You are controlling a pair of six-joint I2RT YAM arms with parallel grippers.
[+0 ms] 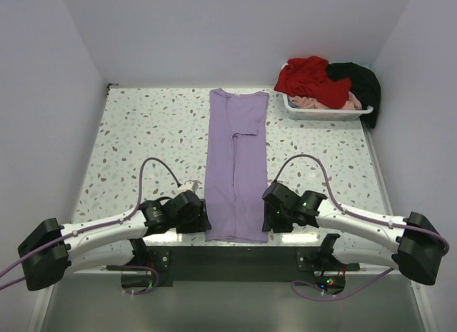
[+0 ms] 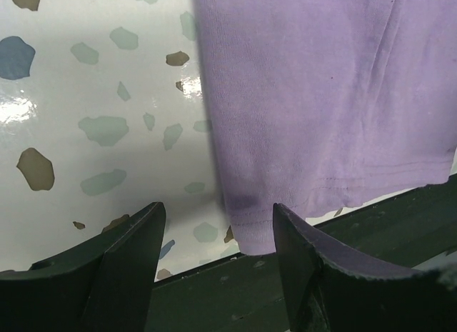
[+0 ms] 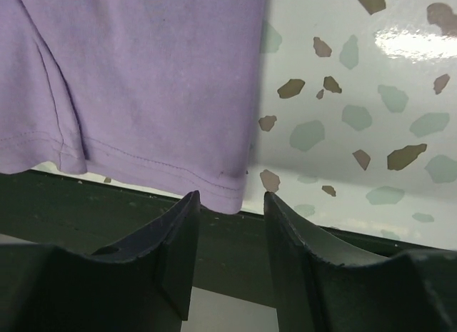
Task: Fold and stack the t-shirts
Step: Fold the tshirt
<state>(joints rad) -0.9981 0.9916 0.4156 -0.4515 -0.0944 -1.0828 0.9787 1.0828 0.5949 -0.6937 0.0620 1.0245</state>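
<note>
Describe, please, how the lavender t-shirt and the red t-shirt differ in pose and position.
The lavender t-shirt lies flat on the table, folded into a long narrow strip; the red t-shirt is crumpled in a heap. The lavender t-shirt lies alone, its near hem at the table's near edge; the red t-shirt sits in the white tray at the far right corner, piled with other garments. Both are plain cloth.

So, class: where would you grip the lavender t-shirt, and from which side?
Its two near hem corners, approached from the near edge of the table. The lavender t-shirt lies flat as a long strip, and that hem lies right by the edge, leaving its corners free to pinch.
</note>
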